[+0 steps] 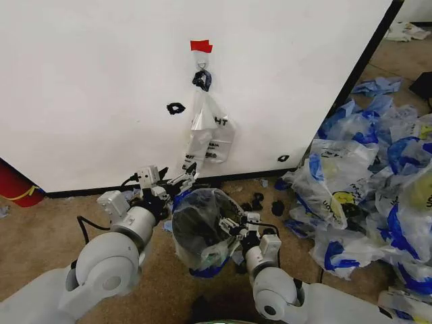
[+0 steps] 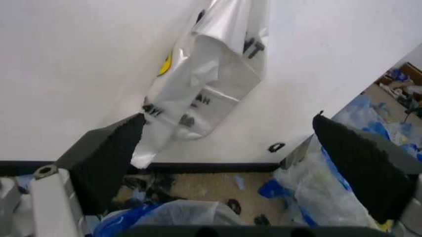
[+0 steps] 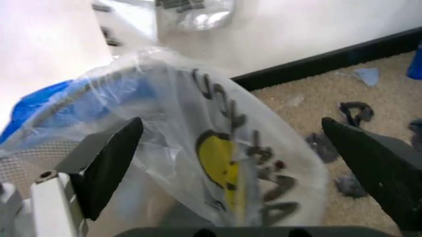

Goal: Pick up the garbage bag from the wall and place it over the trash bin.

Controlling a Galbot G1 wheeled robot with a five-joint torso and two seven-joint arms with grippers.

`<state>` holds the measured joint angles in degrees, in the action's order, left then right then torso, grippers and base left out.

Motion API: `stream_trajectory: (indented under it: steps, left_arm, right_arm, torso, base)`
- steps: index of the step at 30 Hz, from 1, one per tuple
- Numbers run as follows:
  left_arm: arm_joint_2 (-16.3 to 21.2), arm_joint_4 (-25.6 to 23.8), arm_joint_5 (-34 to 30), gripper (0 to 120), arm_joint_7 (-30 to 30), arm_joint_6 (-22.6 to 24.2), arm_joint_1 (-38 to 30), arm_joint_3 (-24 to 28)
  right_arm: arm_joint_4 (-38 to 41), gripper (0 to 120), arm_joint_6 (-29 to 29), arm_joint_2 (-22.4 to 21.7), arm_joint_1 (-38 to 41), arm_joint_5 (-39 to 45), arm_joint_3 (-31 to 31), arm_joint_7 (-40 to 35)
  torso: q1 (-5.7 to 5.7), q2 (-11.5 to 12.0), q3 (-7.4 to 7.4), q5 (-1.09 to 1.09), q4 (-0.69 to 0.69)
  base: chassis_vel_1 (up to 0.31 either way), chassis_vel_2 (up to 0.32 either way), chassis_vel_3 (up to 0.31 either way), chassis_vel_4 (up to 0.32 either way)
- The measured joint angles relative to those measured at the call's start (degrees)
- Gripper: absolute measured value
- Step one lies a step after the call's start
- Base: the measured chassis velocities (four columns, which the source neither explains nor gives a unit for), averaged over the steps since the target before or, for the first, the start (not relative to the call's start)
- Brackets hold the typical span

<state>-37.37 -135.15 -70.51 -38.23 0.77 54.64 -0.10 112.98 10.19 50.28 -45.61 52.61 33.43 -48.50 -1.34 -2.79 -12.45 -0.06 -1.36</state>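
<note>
Head view | tan carpet (image 1: pixel 40 270), white wall (image 1: pixel 88 81) | left claw (image 1: pixel 177 181) wide | right claw (image 1: pixel 229 228) wide

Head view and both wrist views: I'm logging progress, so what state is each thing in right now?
Garbage bag: stretched over the bin, smiley side toward the right arm.
Trash bin: upright, lined by the bag.
Clear bag: hanging from the wall hook.
Wall: upright, red tape above the hook.
Left end effector: open, at the bin's far rim.
Right end effector: open, beside the bin.

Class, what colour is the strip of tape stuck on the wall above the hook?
Red; the tape strip shows best in the head view.
</note>
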Motion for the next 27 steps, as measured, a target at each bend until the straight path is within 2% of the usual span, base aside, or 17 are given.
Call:
stream_trajectory:
  steps: [8,12,14,15,20,22,24,27]
  left_arm:
    - [0.02,-0.35,1.17,100,0.22,-0.08,1.41,-0.06]
    - [-0.42,-0.17,2.22,100,0.49,-0.17,1.68,-0.13]
    - [-0.83,0.07,3.36,100,1.07,-0.56,1.81,-0.40]
    - [-0.83,0.07,3.36,100,1.07,-0.56,1.81,-0.40]
    - [-2.09,0.17,5.06,100,2.18,-1.21,2.41,-1.56]
    - [-2.23,0.16,5.31,100,2.32,-1.28,2.61,-1.72]
    - [-3.57,0.30,8.88,100,4.35,-2.33,5.46,-3.45]
    - [-5.39,1.19,13.79,100,7.30,-3.88,9.77,-5.62]
  right_arm:
    - [-0.31,100,0.35,0.00,-2.97,-1.07,-2.48,0.58]
    - [0.91,100,2.94,-1.08,-4.99,-3.68,-4.77,3.75]
    - [1.93,100,6.44,-2.08,-5.93,-5.28,-6.64,8.87]
    - [1.93,100,6.44,-2.08,-5.93,-5.28,-6.64,8.87]
    - [3.12,99,17.81,-3.54,-7.03,-7.24,-12.27,23.01]
    - [3.35,99,18.72,-3.62,-7.04,-7.21,-12.84,24.32]
    - [4.77,99,23.53,-4.16,-6.88,-6.11,-17.28,33.47]
    - [5.82,100,25.45,-5.64,-6.94,-4.67,-24.17,38.87]
  torso:
    - [0.00,0.00,0.00,0.00,0.01]
    - [0.00,0.00,0.00,0.01,0.00]
    - [0.00,0.00,0.00,0.00,0.01]
    - [0.00,0.00,0.00,0.00,0.01]
    - [0.00,0.00,0.00,0.01,-0.01]
    - [0.00,0.00,0.00,0.01,-0.01]
    - [0.00,0.00,0.00,0.01,0.00]
    - [0.00,0.00,0.00,-0.01,0.03]
  base:
    - [0.000,0.000,0.000,0.000]
    - [0.000,0.000,0.000,0.000]
    - [0.000,0.000,0.000,0.000]
    - [0.000,0.000,0.000,0.000]
    - [0.000,0.000,0.000,0.000]
    - [0.000,0.000,0.000,0.000]
    - [0.000,0.000,0.000,0.000]
    - [0.000,0.000,0.000,0.000]
